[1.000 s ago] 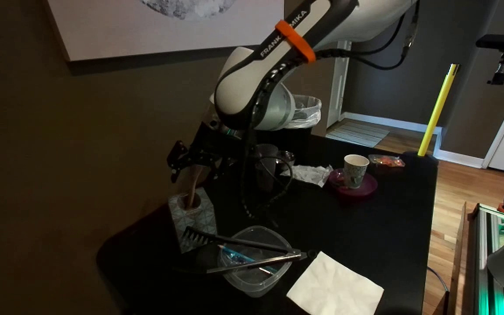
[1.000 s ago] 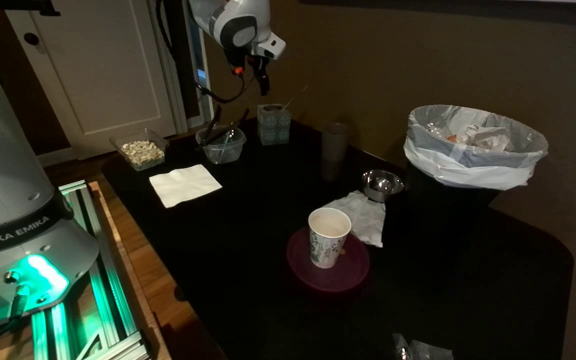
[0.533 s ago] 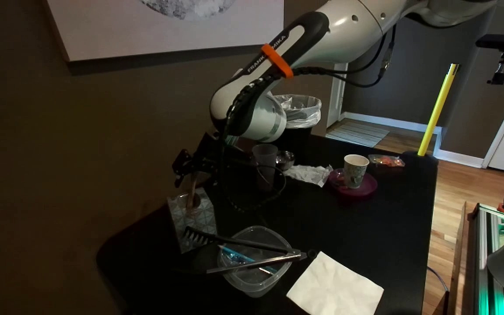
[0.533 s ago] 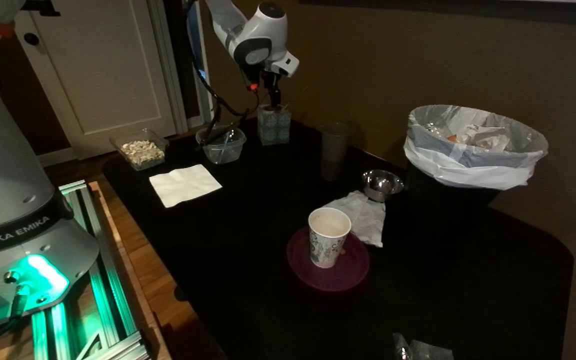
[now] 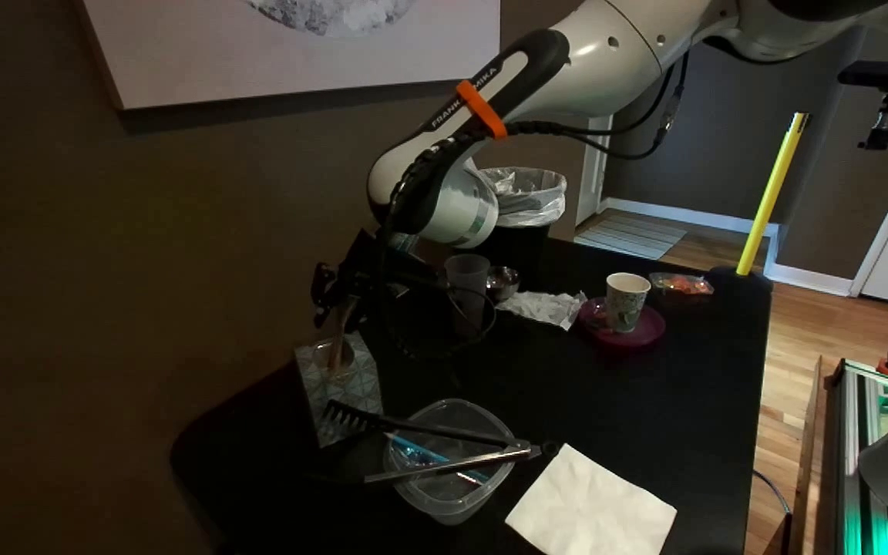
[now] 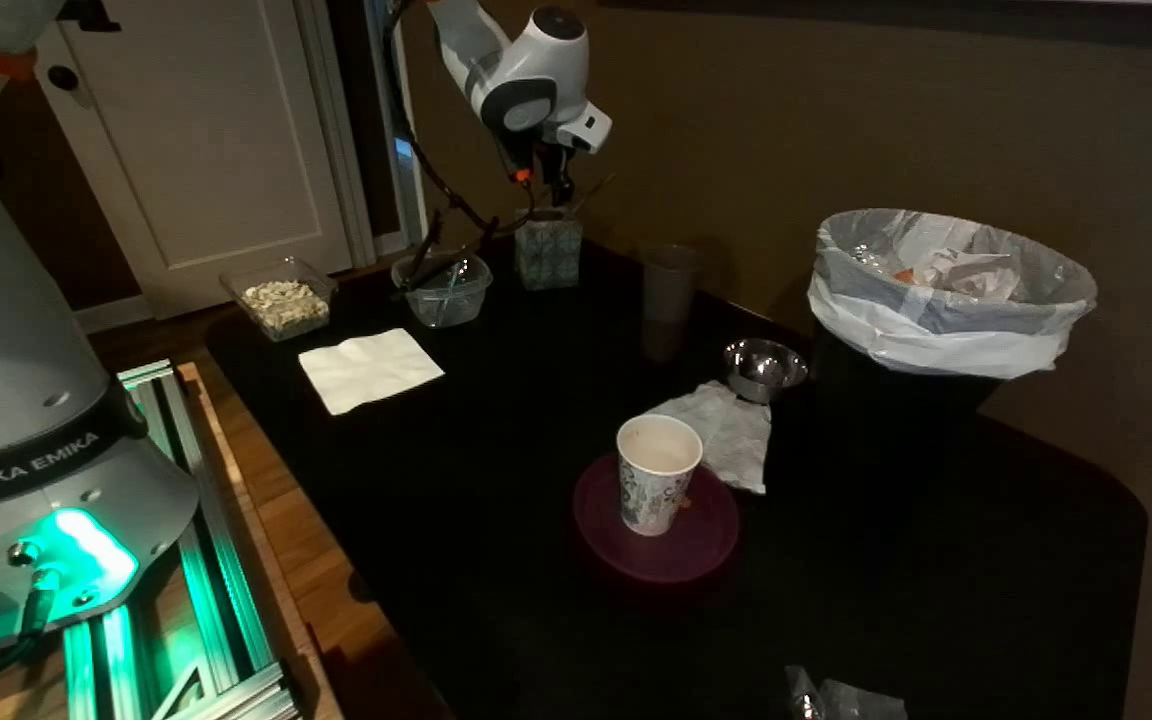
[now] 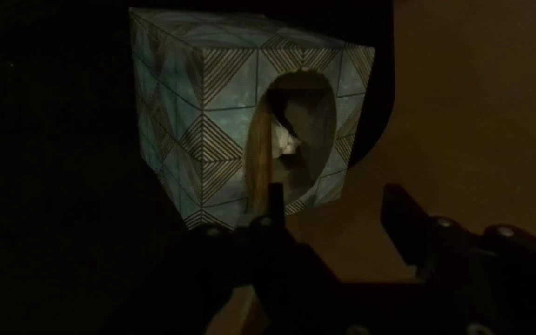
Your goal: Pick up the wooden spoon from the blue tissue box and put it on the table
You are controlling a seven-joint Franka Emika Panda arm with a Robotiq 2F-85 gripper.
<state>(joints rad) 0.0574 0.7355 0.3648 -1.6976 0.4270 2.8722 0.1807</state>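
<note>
The spoon leaned from the box below, beside the pincer, which stood partly open, gripping nothing.

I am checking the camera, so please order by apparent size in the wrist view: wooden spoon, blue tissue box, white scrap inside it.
1. Blue tissue box
2. Wooden spoon, visible part only; jaws hide some
3. White scrap

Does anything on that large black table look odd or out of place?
Yes: a tan wooden spoon sticks out of the oval opening of a cube-shaped, pale-blue patterned tissue box, a strange place for a kitchen utensil.
</note>
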